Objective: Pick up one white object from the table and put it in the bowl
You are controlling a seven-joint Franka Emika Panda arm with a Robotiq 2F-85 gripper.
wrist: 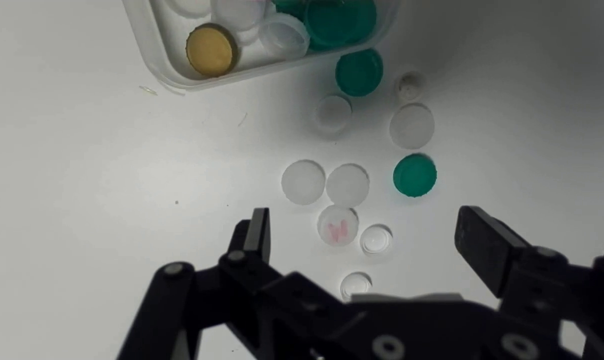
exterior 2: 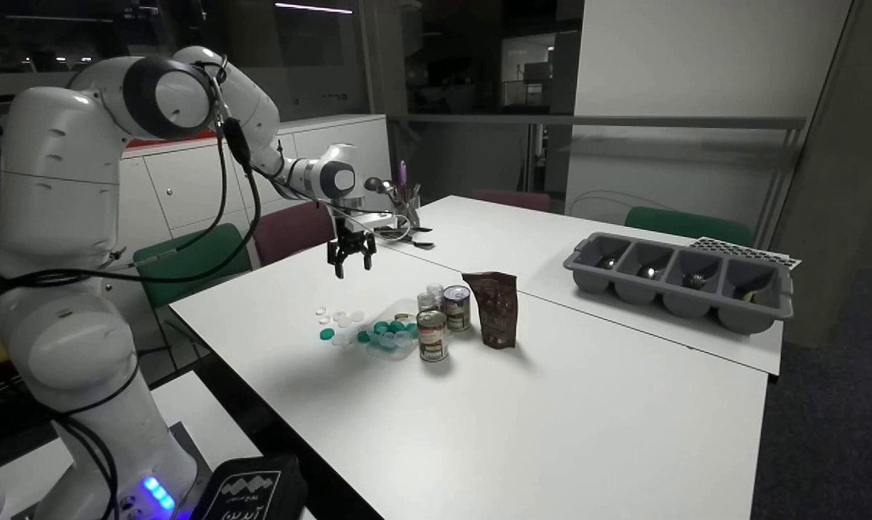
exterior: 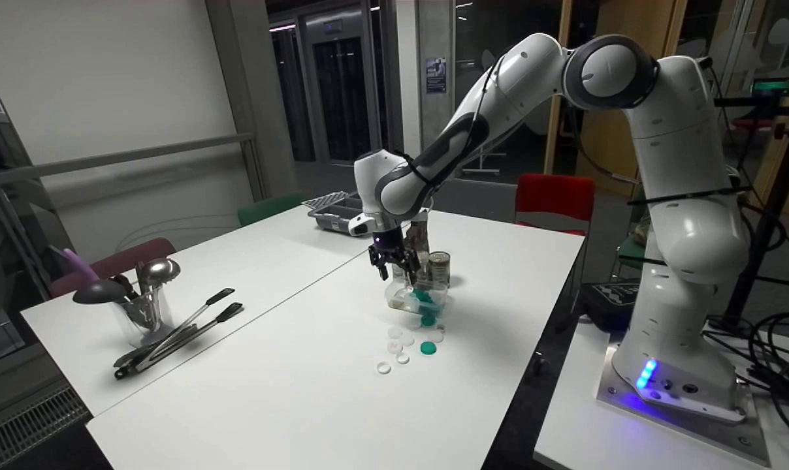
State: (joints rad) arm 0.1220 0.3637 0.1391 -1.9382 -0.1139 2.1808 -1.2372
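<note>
Pincer [exterior 2: 354, 269] hangs above the worktop [exterior 2: 587, 419], pointing down, its two fingers [wrist: 260, 232] spread wide apart; closest to it in the wrist view lie two small white bottle caps [wrist: 376, 241], the lower one partly covered by the pincer's body; just beside the upper one is a white cap with pink marks [wrist: 337, 226]; next come two whitish caps [wrist: 303, 182] side by side, with a green cap [wrist: 415, 175] near them, to the right in that view; a little farther lie another whitish cap [wrist: 412, 126], a small beige cap [wrist: 409, 87] just beside it, and a pale, shadowed cap [wrist: 333, 114]; a second green cap [wrist: 359, 72] sits at the outer wall of the translucent plastic tub [wrist: 144, 37]; this tub stands on the worktop beyond the loose white caps and holds a gold cap [wrist: 211, 50], more green caps [wrist: 342, 22] and several clear caps [wrist: 284, 36]; past the tub, in an exterior view, two tin cans [exterior 2: 432, 336] stand upright, with clear plastic containers [exterior 2: 429, 297] beside the rear one and a brown pouch [exterior 2: 499, 310] upright next to them; well apart from these, across the worktop's seam, black-tipped tongs [exterior: 153, 358] lie near a clear utensil holder [exterior: 136, 334] with a black ladle [exterior: 99, 292] and a steel ladle [exterior: 161, 269] in it; a grey four-compartment tray [exterior 2: 685, 305] stands there too, its contents too small to name; a green chair [exterior 2: 689, 224] stands behind that.
</note>
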